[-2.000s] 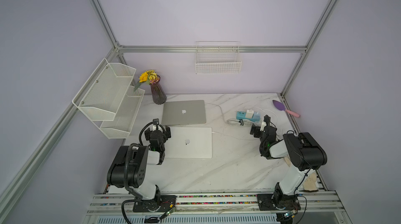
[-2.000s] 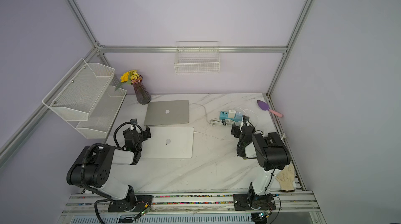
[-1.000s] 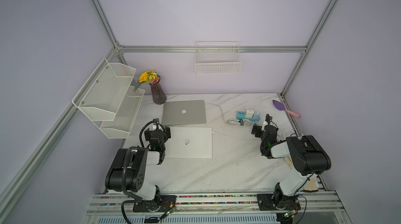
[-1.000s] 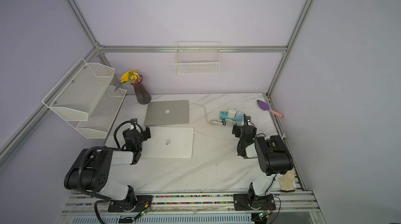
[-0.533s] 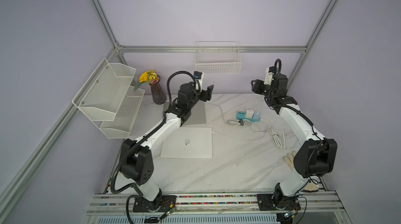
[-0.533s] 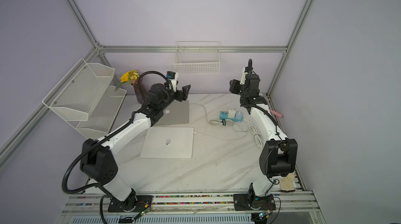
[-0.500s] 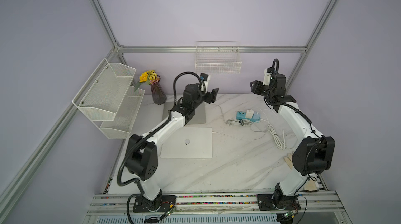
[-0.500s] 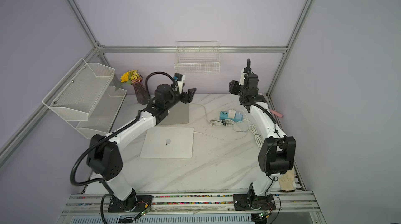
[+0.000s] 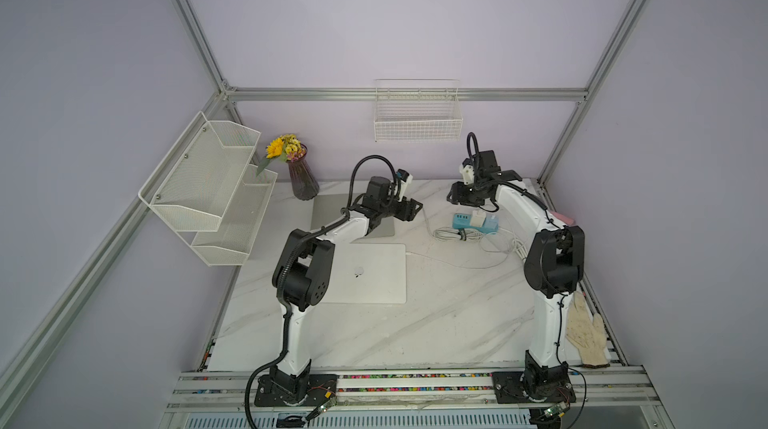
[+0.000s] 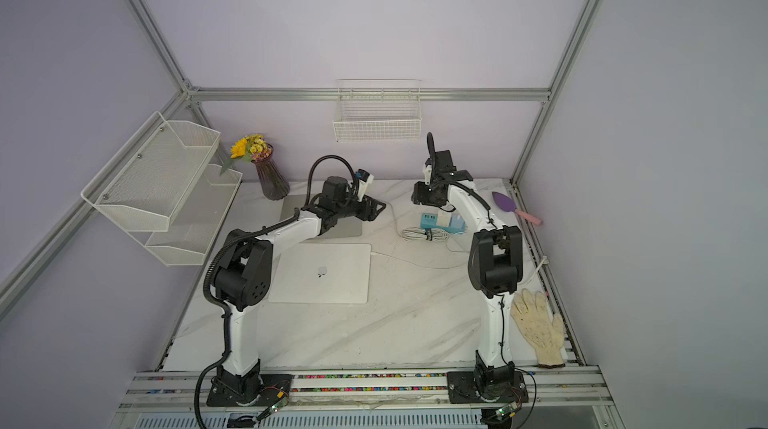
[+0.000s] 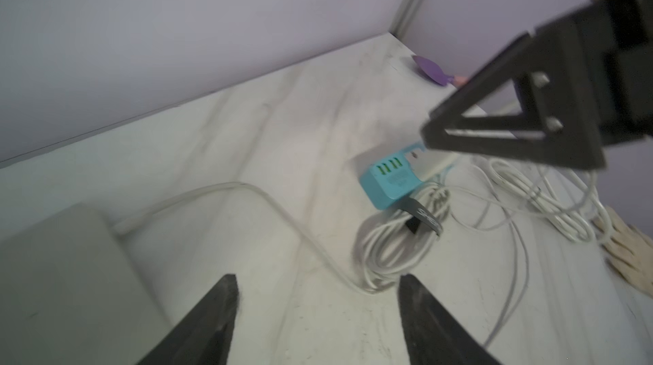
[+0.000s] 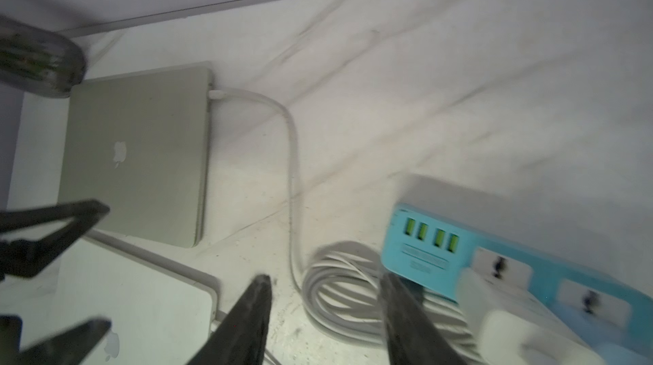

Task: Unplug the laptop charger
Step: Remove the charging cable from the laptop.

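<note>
The laptop charger is a small white brick plugged into the light-blue power strip at the back right of the table. In the right wrist view the charger sits beside the strip's sockets. My right gripper hangs open well above the strip's left end, nothing between its fingers. My left gripper is open too, in the air left of the strip, above the thin white cable. In the left wrist view a right finger covers most of the charger.
A white cord bundle with a black tie lies in front of the strip. A grey laptop and a white laptop lie to the left, a vase behind. A purple scoop and a glove lie at the right edge.
Both arms have risen from their folded rest near the table front and reached to the back. The right gripper has since come down toward the power strip, and the left has moved right.
</note>
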